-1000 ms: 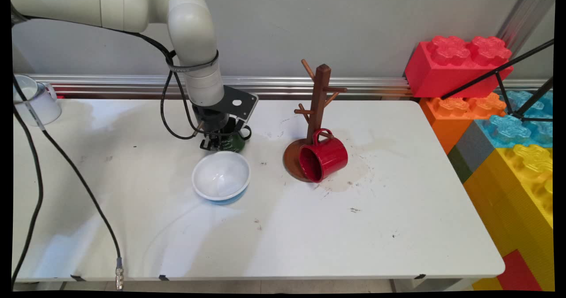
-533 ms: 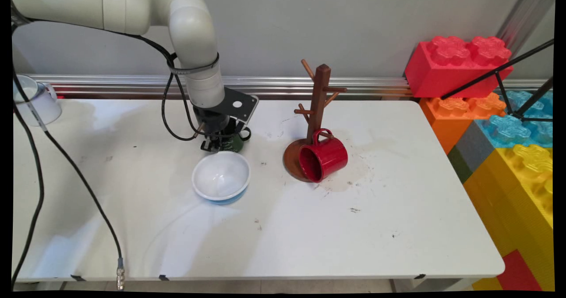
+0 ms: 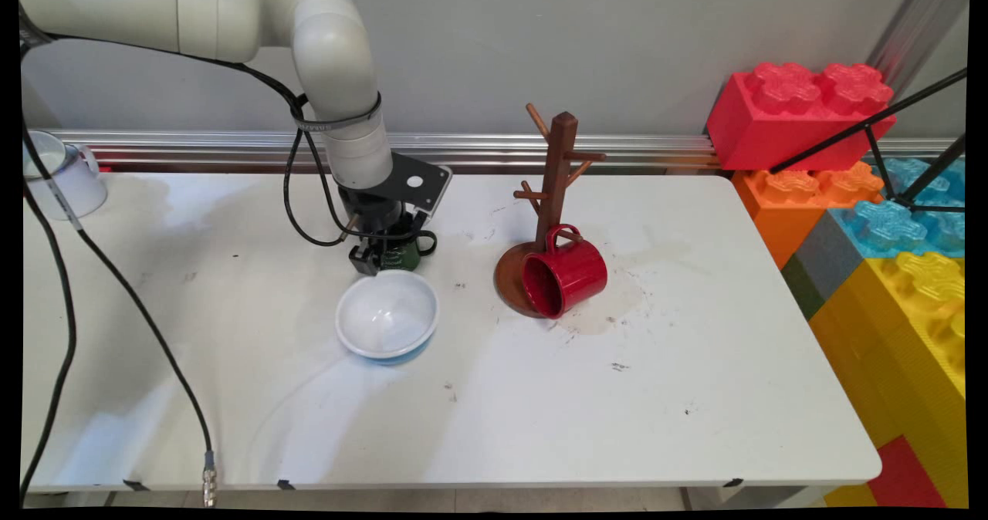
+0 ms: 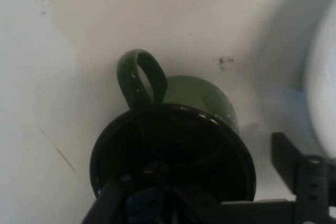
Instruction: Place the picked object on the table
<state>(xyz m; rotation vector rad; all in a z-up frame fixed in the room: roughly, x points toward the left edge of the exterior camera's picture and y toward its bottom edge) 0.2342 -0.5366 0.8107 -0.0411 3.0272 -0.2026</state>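
A dark green mug (image 3: 404, 253) with a black inside stands upright toward the far side of the table, left of the middle, its looped handle (image 4: 143, 78) pointing right. Just on its near side sits a white bowl (image 3: 387, 316) with a blue underside, open side up.

Overhead table view; close hand view

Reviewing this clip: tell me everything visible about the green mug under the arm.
The green mug is dark glossy green outside, black inside, with a looped handle; it looks like glazed ceramic. It seems upright, just behind the white bowl and left of the wooden mug tree. The claw is down over it, one finger looking to be inside the rim and one outside the wall. The mug rests on the white table.
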